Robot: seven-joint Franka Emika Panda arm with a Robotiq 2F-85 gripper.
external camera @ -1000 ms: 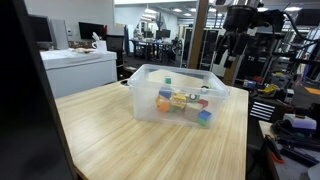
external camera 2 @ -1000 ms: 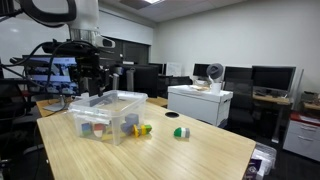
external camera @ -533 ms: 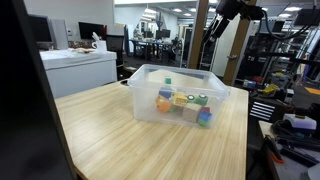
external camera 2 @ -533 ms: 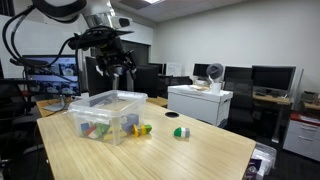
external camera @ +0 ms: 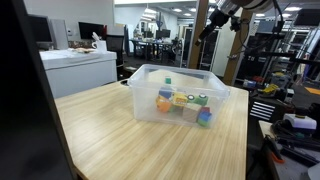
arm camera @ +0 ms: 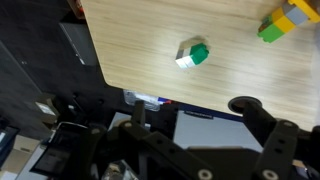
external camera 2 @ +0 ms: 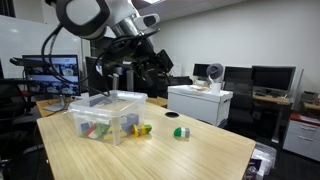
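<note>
A clear plastic bin [external camera: 148, 100] [external camera 2: 112, 122] stands on the wooden table [external camera: 120, 140] and holds several coloured blocks [external camera: 182, 103]. Outside the bin lie a green-and-white block [external camera 2: 181, 132] [arm camera: 193, 54] and a yellow-and-green block [external camera 2: 143, 129] [arm camera: 287, 18]. My gripper [external camera: 206, 30] [external camera 2: 158, 68] hangs high above the table, past the bin, well clear of everything. In the wrist view the gripper [arm camera: 195, 125] is open with nothing between its fingers, and the two loose blocks lie far below it.
A white cabinet [external camera: 82, 68] [external camera 2: 200, 103] stands beside the table. Monitors [external camera 2: 270, 78] and desks fill the room behind. A dark cluttered bench [external camera: 290, 125] borders the table's side. The table edge [arm camera: 150, 92] crosses the wrist view.
The arm has risen from just above the bin and swung up and away from it. The jaws have spread wider.
</note>
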